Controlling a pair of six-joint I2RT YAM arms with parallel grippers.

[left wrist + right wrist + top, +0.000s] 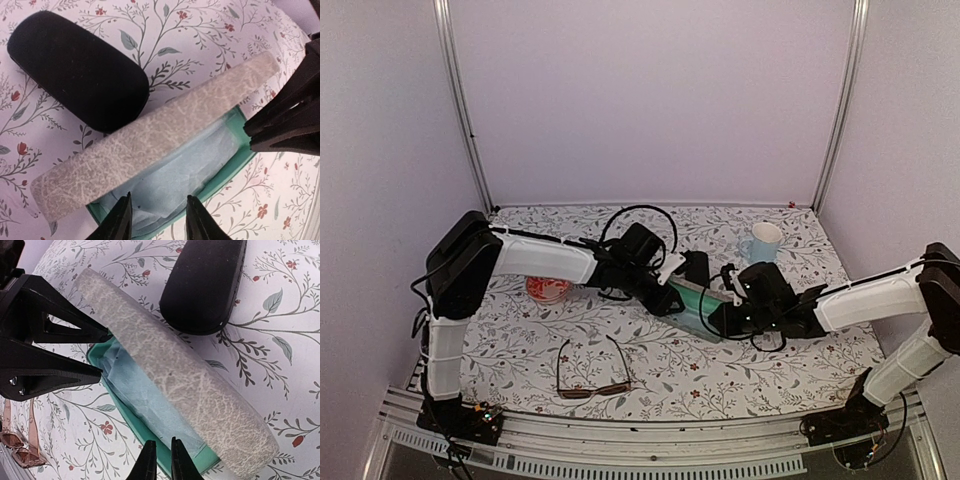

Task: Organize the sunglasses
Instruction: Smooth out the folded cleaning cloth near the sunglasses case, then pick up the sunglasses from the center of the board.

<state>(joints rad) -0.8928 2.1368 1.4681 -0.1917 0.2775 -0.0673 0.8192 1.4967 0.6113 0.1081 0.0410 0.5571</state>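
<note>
Floral-print table point(520, 340): both arms meet at the open grey case point(703, 310). At its teal rim the left gripper point(159, 222) stands half-open, and the right gripper point(162, 465) is nearly closed at the opposite edge; whether either pinches is unclear. Well left of the case lie the brown sunglasses point(590, 375) and pink-red bowl point(548, 290). Best, I'd judge: pin the base, keep the lid wide
</note>
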